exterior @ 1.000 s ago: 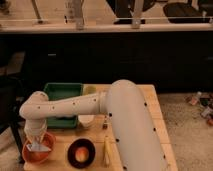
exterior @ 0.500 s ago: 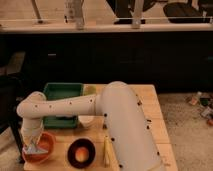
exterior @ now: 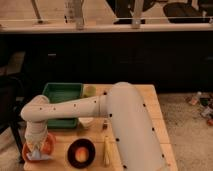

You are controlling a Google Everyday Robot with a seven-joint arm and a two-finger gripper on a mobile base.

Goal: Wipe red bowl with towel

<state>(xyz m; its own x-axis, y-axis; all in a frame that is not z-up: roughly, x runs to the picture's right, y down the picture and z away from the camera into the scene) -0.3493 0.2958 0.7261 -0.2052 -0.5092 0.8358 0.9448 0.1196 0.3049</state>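
Note:
The red bowl (exterior: 46,146) sits on the wooden table at the front left corner. The towel (exterior: 39,155), a pale cloth, is held in my gripper's fingers, in the bowl's front part. The gripper points down at a slant into the bowl from the white arm's wrist and covers most of the bowl's inside. The wrist is above where the gripper meets the towel.
A dark bowl with an orange ball (exterior: 81,153) stands just right of the red bowl. A green tray (exterior: 63,95) lies behind, a white cup (exterior: 86,122) and a yellow object (exterior: 106,150) to the right. My white arm (exterior: 130,125) spans the table (exterior: 150,100).
The wrist and gripper shifted slightly left over the red bowl, then back right and a little lower. The towel stayed in the gripper.

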